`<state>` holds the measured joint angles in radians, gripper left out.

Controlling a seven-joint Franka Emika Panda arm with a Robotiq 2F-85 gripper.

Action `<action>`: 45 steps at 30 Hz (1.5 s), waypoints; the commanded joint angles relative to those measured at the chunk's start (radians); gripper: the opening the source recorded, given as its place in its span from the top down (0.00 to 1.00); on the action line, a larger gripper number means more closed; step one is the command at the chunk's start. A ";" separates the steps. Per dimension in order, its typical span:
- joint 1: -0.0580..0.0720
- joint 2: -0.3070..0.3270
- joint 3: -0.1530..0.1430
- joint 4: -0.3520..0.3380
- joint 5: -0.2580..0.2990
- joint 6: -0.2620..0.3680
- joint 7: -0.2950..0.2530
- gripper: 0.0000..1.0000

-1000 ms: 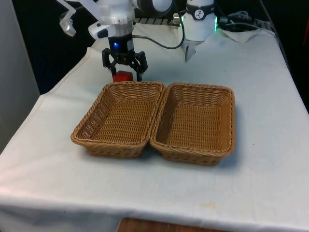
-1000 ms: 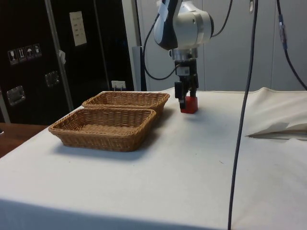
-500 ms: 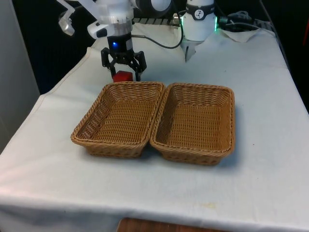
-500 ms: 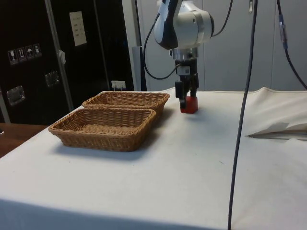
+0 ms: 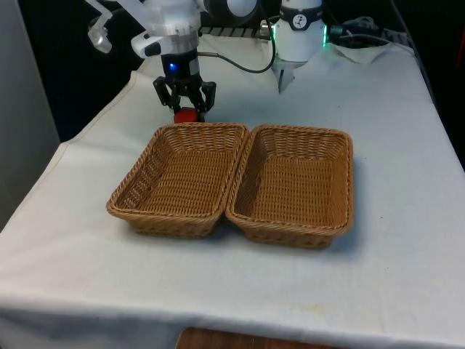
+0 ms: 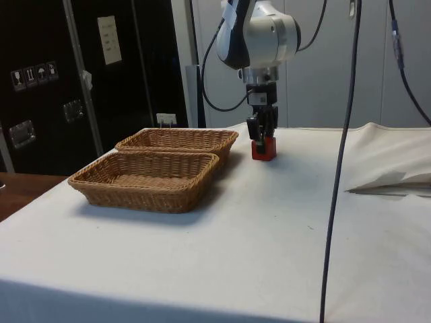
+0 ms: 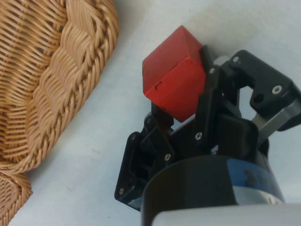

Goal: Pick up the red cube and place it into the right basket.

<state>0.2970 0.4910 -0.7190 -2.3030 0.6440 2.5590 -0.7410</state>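
A small red cube, smooth-faced with crisp edges and a tiny nick visible on one face in the wrist view, is being gripped by the black claw. The two fingers are being pressed against opposite faces of the cube, clamped on it. In the side view the cube is seen at the level of the cloth; whether it is resting on the cloth or just clear of it cannot be told.

The cube is being held just behind the far rim of the basket on the front view's left, near but apart from the wicker.

Two rectangular baskets are being carried by the counter, which is draped in a white cloth, lightly creased. Both are woven of tan wicker with a thick braided rim and sloping walls. They are set side by side, long sides touching or nearly so. The basket on the front view's right is being shown with nothing inside but its woven floor; the left one likewise.

In the wrist view the braided rim of one basket is being seen close beside the cube, coarse rounded strands twisted rope-like.

A dark cable is being hung across the side view.
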 commanded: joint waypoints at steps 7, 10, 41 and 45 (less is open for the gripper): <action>0.013 -0.023 -0.030 0.002 -0.029 -0.016 0.011 0.97; 0.003 -0.024 -0.020 0.005 -0.018 -0.011 0.000 0.97; 0.015 -0.165 -0.086 0.031 -0.248 -0.097 0.108 0.97; 0.015 -0.170 -0.090 0.047 -0.281 -0.114 0.122 0.97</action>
<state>0.3040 0.3200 -0.7980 -2.2590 0.3820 2.4530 -0.6330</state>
